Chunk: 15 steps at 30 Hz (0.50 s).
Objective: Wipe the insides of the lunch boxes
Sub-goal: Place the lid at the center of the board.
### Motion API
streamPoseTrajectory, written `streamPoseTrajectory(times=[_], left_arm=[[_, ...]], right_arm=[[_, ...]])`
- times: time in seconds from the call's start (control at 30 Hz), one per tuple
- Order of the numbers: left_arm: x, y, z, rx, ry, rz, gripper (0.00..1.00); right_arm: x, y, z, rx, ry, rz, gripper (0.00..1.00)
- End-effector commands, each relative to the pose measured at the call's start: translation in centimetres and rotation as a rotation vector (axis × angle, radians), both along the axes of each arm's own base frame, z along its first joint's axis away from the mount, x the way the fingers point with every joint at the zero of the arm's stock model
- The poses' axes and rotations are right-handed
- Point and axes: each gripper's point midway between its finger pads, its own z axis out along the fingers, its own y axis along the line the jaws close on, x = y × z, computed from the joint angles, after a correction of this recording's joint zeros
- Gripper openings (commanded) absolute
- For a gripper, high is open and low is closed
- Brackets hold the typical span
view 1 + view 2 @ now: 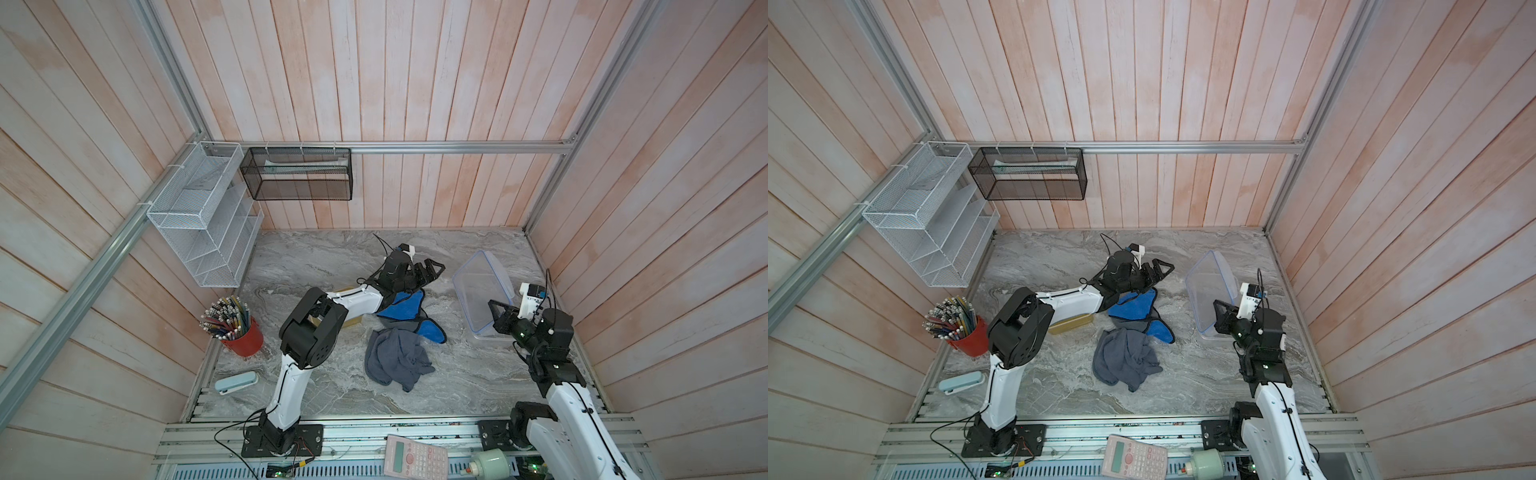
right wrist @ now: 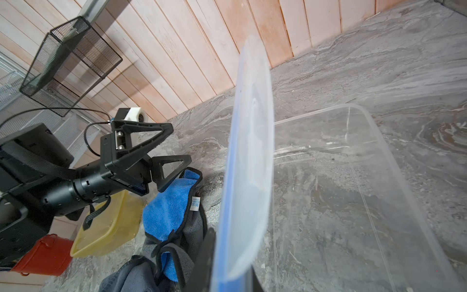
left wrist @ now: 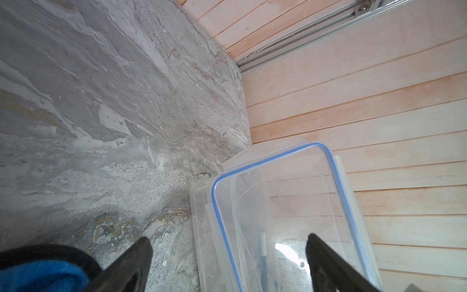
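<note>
At the clear box (image 2: pixel 366 189), right jaws pinch its blue-rimmed lid (image 2: pixel 252 151) on edge; left jaws gape wide, empty.

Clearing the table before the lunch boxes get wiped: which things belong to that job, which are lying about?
Job: clear box, its lid, yellow box, blue cloth, grey cloth.
Lying about: pencil cup, calculator, pale case, white rack, black basket.

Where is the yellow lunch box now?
In a top view, the yellow lunch box sits partly under the left arm, between red cup and blue cloth.
</note>
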Motion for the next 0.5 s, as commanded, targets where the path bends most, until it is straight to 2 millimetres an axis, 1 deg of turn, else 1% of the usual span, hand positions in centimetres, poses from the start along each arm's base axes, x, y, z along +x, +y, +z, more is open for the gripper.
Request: streamPoseTrajectory(times=[0.0, 0.17, 0.3, 0.4, 0.47], left_arm=[[0.4, 1.1, 0.6, -0.007, -0.023, 0.029, 0.95], [0.2, 1.7, 0.4, -0.009, -0.017, 0.04, 0.95], [0.2, 2.2, 0.5, -0.006, -0.02, 0.048, 0.95], [0.1, 2.5, 0.4, -0.007, -0.022, 0.053, 0.95], [0.2, 2.8, 0.4, -0.008, -0.021, 0.058, 0.95]], right_arm=[[0.8, -0.8, 2.1, -0.104, -0.064, -0.077, 0.1], [1.1, -0.4, 2.5, -0.123, -0.082, -0.092, 0.1], [1.6, 0.5, 3.6, -0.127, -0.11, -0.087, 0.1], [2.1, 1.3, 4.0, -0.167, -0.114, -0.095, 0.1], [2.4, 1.7, 3.9, -0.209, -0.107, -0.112, 0.1]])
